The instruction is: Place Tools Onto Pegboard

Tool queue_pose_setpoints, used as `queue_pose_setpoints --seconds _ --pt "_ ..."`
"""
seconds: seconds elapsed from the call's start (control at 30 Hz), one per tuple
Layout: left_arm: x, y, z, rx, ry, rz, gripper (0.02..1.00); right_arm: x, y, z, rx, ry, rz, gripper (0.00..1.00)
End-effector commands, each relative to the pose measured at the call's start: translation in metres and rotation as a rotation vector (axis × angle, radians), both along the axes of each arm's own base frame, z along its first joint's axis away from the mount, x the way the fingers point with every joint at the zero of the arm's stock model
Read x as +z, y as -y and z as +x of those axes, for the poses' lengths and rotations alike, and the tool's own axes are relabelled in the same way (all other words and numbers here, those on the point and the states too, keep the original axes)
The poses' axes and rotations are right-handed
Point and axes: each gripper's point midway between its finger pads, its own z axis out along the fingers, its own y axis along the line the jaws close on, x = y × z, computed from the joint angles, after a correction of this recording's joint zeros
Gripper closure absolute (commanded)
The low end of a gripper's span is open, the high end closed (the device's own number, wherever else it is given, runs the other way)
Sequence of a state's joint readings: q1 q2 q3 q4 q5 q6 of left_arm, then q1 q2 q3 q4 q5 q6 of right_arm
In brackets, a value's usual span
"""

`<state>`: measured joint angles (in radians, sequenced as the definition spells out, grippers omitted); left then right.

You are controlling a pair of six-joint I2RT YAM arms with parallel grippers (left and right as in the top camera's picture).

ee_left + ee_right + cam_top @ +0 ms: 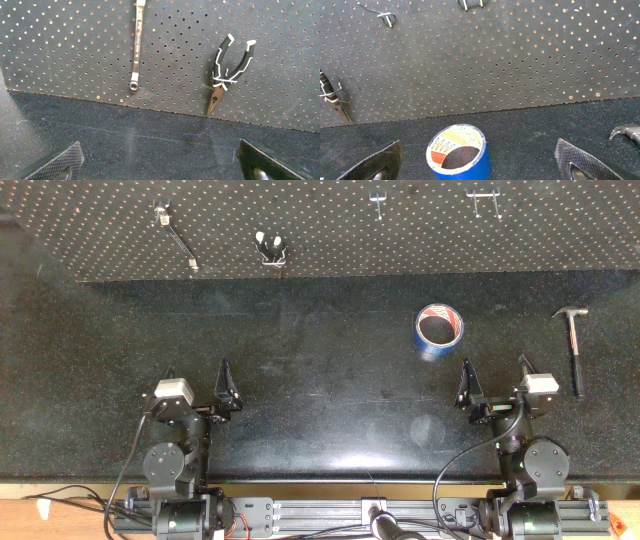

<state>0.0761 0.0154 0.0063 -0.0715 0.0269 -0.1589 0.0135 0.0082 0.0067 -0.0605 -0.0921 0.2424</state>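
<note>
A wrench [176,236] [135,47] and black-and-white pliers [270,248] [227,70] hang on the pegboard [330,225] at the back left. A blue tape roll [438,331] [459,152] stands on the black table right of centre. At the far right a hammer [573,345] lies flat, and its head [627,133] shows in the right wrist view. My left gripper [197,390] [160,167] is open near the front left, holding nothing. Open and bare too, my right gripper [497,380] [480,167] sits at the front right, just short of the tape.
Two bare metal hooks [378,200] [484,198] stick out of the pegboard's right half; they also show as hooks [386,18] [471,4] in the right wrist view. The black table top [320,390] stretches between the arms.
</note>
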Motion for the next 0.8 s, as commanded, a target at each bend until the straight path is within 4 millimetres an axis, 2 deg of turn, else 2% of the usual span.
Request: queue_pose_setpoints --seconds 0.03,0.47,0.63,0.8 --pt "0.0 0.001 -0.001 -0.009 0.004 -0.01 0.023 -0.001 -0.004 -0.001 0.021 -0.001 0.012 0.012" --pt "0.0 0.001 -0.001 -0.008 0.004 -0.01 0.023 -0.001 -0.002 0.0 0.01 -0.002 0.012 0.012" --pt "0.0 0.001 -0.001 -0.008 0.004 -0.01 0.023 0.004 -0.018 -0.002 0.101 -0.013 0.018 0.012" --pt "0.0 0.001 -0.001 -0.008 0.004 -0.01 0.023 0.004 -0.031 0.007 0.169 -0.132 0.021 0.012"
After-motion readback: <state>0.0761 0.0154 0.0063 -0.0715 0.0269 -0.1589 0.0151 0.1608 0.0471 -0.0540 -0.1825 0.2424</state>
